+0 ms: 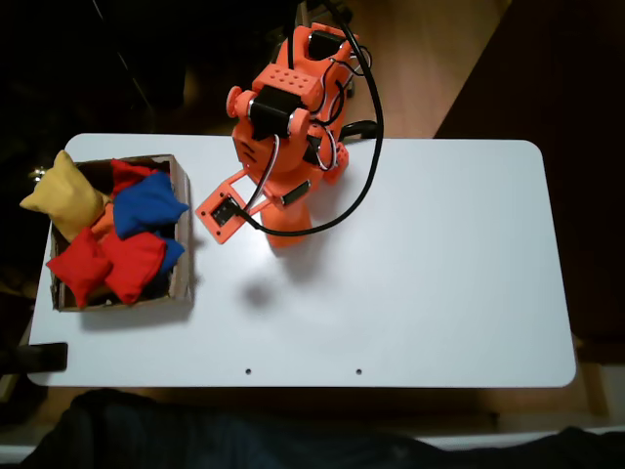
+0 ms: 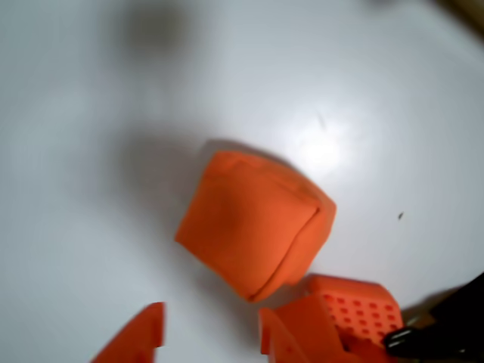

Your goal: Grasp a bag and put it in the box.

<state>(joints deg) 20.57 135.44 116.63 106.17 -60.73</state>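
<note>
White table (image 1: 439, 293) carries the orange arm (image 1: 288, 127) near its far edge; the box (image 1: 182, 234) sits at the left edge. In the wrist view, the bag (image 2: 253, 223) lies on the table just beyond the gripper (image 2: 212, 336), its jaws parted and empty.

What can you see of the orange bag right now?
In the wrist view the bag is a plump, squarish orange cloth cushion with a seam along its right edge. It lies on the white table, tilted, casting a soft shadow. The open gripper hangs just below it, fingertips apart, not touching.
</note>
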